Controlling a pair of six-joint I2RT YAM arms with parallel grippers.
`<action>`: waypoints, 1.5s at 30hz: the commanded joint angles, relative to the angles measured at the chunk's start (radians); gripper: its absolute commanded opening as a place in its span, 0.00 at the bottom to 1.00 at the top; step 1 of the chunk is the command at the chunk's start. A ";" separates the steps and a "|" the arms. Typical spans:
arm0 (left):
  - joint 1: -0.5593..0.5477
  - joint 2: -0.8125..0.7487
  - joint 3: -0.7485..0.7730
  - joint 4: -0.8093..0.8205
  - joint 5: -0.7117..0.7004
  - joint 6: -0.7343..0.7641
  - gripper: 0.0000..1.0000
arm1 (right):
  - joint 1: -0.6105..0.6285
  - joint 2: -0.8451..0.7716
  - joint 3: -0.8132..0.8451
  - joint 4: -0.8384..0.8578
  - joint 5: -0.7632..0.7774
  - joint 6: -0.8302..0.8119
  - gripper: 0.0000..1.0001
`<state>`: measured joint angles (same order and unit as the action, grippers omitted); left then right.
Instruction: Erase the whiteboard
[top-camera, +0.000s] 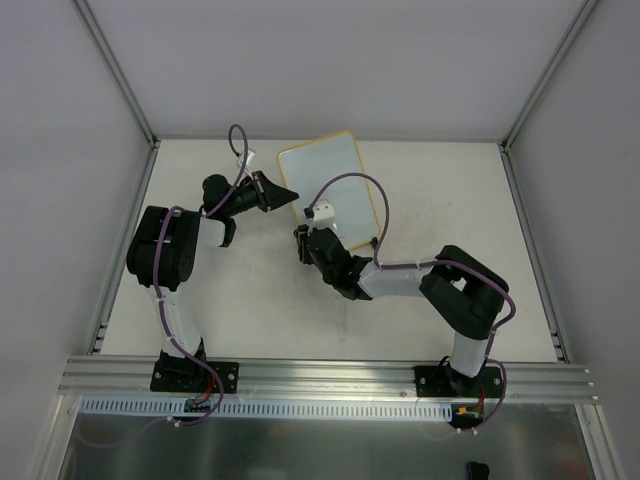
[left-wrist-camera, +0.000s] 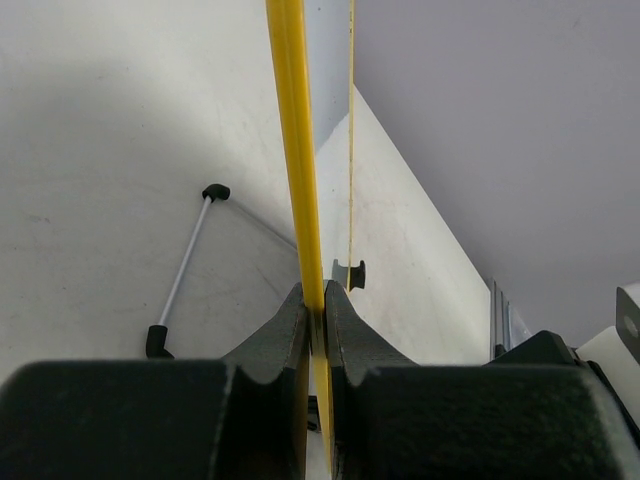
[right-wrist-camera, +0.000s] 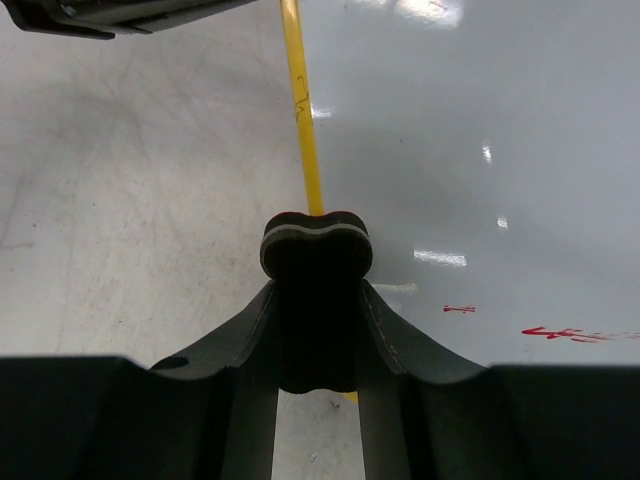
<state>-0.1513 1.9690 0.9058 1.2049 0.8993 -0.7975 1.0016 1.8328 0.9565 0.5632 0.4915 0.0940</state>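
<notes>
Yellow frame (left-wrist-camera: 288, 120) is sitting pinched in left jaws, steadying board (top-camera: 320, 175). Right jaws are clamping eraser (right-wrist-camera: 316, 248) near red marks (right-wrist-camera: 575, 333).

Each arm is built from black motor housings joined by white tubular links. The left arm (top-camera: 160, 255) and the right arm (top-camera: 465, 295) each stand on a flat black base plate (top-camera: 193, 376) with small orange and green wiring at its front edge. A thin purple cable (top-camera: 352, 176) runs along each arm in loose loops. A white connector block (top-camera: 322, 212) sits at the right wrist. The left gripper (left-wrist-camera: 314, 300) and the right gripper (right-wrist-camera: 316, 290) have matte black fingers (left-wrist-camera: 280, 340) with straight, flat inner faces.
</notes>
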 joint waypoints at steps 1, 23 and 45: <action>-0.027 -0.021 -0.005 0.010 0.050 0.101 0.00 | -0.046 -0.006 -0.062 -0.037 0.018 0.029 0.00; -0.027 -0.032 -0.013 0.010 0.053 0.106 0.00 | -0.348 -0.110 -0.211 -0.161 0.062 0.130 0.00; -0.027 -0.032 -0.015 0.012 0.052 0.103 0.00 | -0.348 -0.104 -0.202 -0.194 0.047 0.155 0.00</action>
<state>-0.1642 1.9621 0.9058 1.1915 0.8822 -0.7963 0.6304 1.6665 0.7471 0.5091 0.4500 0.2901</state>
